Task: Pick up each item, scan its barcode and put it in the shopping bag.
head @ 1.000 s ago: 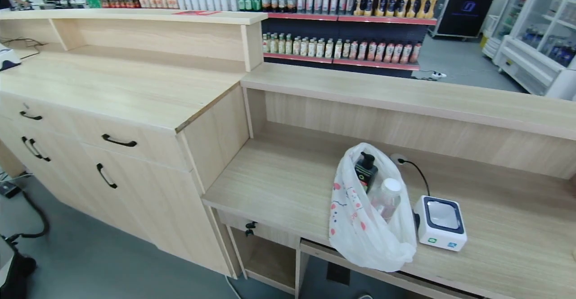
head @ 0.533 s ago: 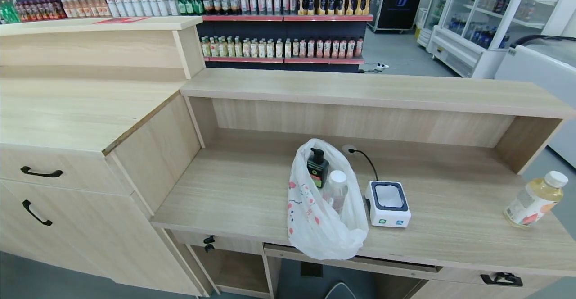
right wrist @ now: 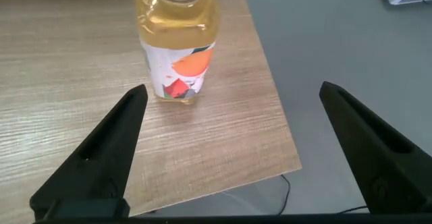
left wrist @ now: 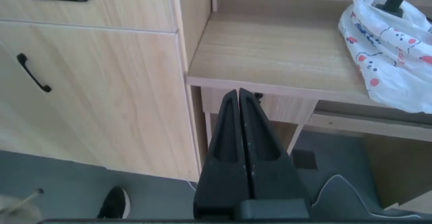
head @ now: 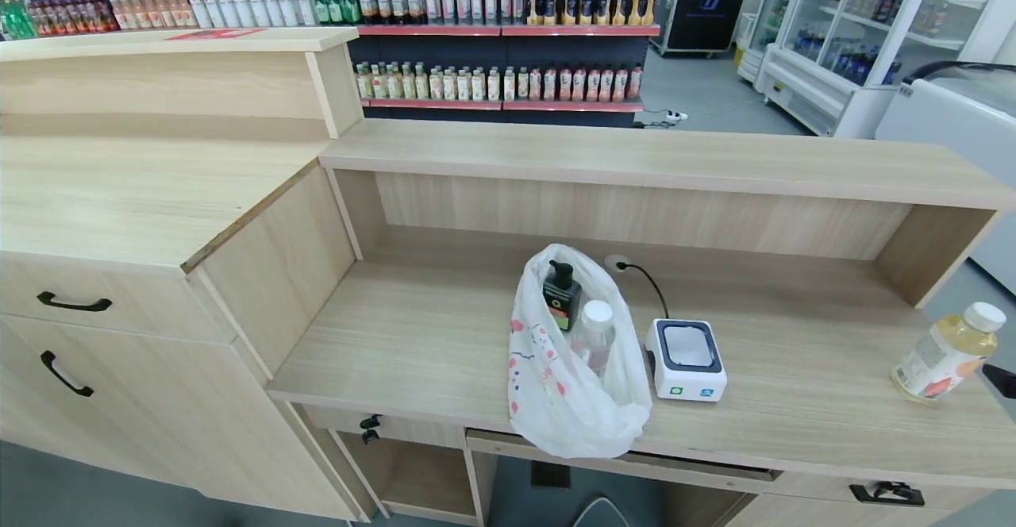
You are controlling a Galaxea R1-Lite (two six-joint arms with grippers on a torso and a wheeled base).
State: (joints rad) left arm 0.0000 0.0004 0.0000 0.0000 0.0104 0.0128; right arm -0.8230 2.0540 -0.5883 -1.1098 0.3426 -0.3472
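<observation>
A white shopping bag [head: 556, 384] with red print stands mid-counter, holding a black pump bottle [head: 561, 298] and a clear white-capped bottle [head: 594, 335]. Just right of it sits the white barcode scanner [head: 686, 359]. A yellow juice bottle [head: 944, 352] stands upright near the counter's right end. My right gripper [right wrist: 233, 90] is open, with the juice bottle [right wrist: 177, 42] just beyond its fingers and nothing between them; its dark tip [head: 1002, 380] is beside the bottle. My left gripper [left wrist: 239, 96] is shut and empty, low in front of the counter, left of the bag [left wrist: 391, 48].
A raised ledge [head: 635, 158] runs along the counter's back. A taller cabinet [head: 143, 194] with drawers stands on the left. The scanner's cable [head: 651, 285] runs to a hole behind it. The counter's right edge [right wrist: 273, 116] is close to the juice bottle.
The head camera swung right, bringing the juice bottle into view; the things themselves kept still. My right gripper's tip has come in at the right edge beside the bottle.
</observation>
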